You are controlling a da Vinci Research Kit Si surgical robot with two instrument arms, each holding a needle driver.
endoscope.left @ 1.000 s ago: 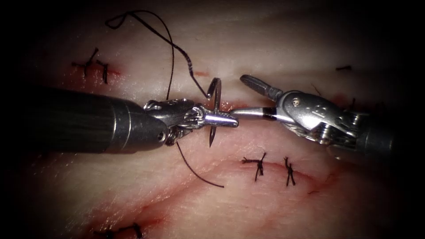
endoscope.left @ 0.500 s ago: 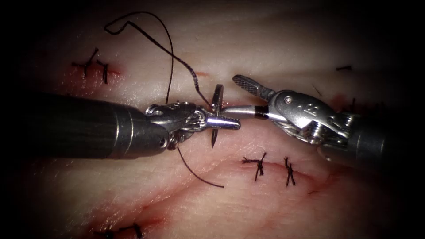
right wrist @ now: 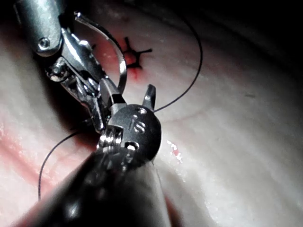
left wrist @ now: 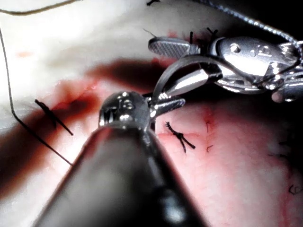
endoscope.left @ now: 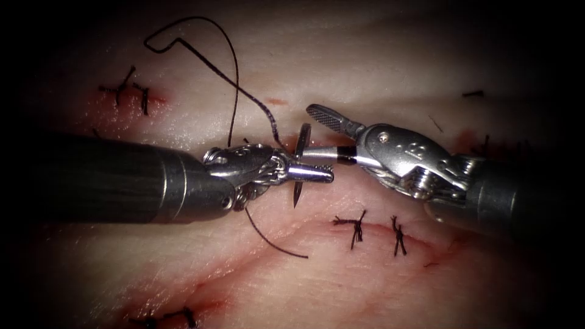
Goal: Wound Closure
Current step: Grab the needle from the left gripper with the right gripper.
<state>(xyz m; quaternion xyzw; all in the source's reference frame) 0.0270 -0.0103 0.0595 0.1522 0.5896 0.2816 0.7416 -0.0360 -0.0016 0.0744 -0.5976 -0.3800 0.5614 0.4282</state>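
My left tool (endoscope.left: 326,175) comes in from the left, its jaws shut on the curved needle (endoscope.left: 298,164) near the middle of its curve. The needle (left wrist: 176,66) stands upright and edge-on above the tissue (endoscope.left: 317,286), free of it, its tip pointing down. My right tool (endoscope.left: 306,133) reaches in from the right with its jaws open, and the needle's upper end lies between them. Dark thread (endoscope.left: 231,61) runs up from the needle's top into a loop at the upper left. The needle's arc (right wrist: 120,61) curves beside the left tool's jaws.
Several tied stitches sit on the tissue: two (endoscope.left: 356,226) below the tools, one (endoscope.left: 131,91) at the upper left, one (endoscope.left: 170,317) at the lower edge. A loose thread tail (endoscope.left: 274,240) curves below the left tool. Red fluid (endoscope.left: 201,298) stains the lower tissue.
My right tool has moved left with its jaws open until they straddle the needle's upper end. The left tool kept hold of the needle and shifted slightly right; the thread loop straightened a little.
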